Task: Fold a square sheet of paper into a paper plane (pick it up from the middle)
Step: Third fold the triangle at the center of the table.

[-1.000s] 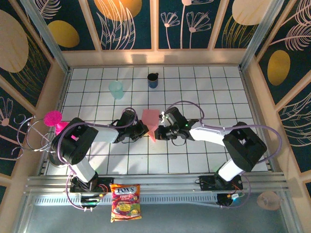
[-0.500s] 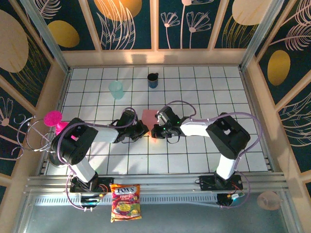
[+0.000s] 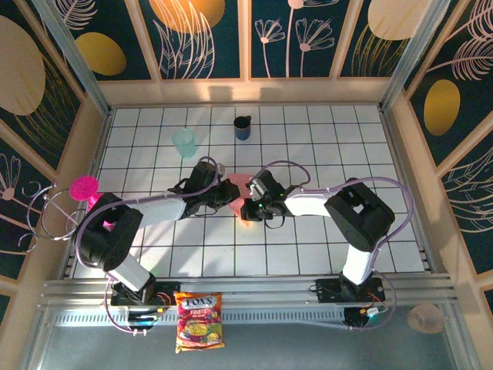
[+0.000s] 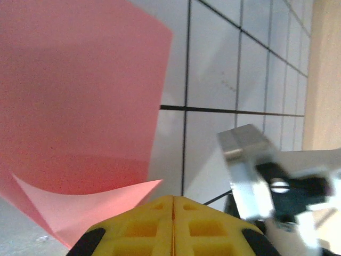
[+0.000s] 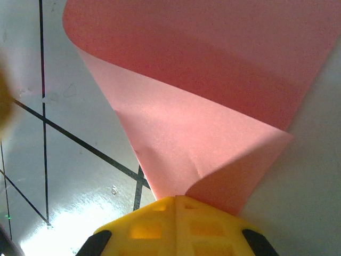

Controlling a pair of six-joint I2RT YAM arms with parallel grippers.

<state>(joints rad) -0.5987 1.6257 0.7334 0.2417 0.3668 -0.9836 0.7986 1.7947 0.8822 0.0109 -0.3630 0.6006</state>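
We see our left claw [image 4: 173, 200] shut but empty and our right claw [image 5: 176, 200] pinched shut on the curled square sheet of paper [image 5: 213, 80].

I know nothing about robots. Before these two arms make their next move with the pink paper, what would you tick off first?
1. The right gripper is shut on the paper: ok, the sheet narrows into its closed jaws.
2. The left gripper is clear of the paper: ok, nothing runs into its closed jaws.
3. The paper lies flat for a crease: not ok, it is bowed and curled between the grippers.
4. The paper's edges line up for a fold: cannot tell.
5. The teal cup and dark cup are out of the way: ok, both stand apart at the far side of the table.
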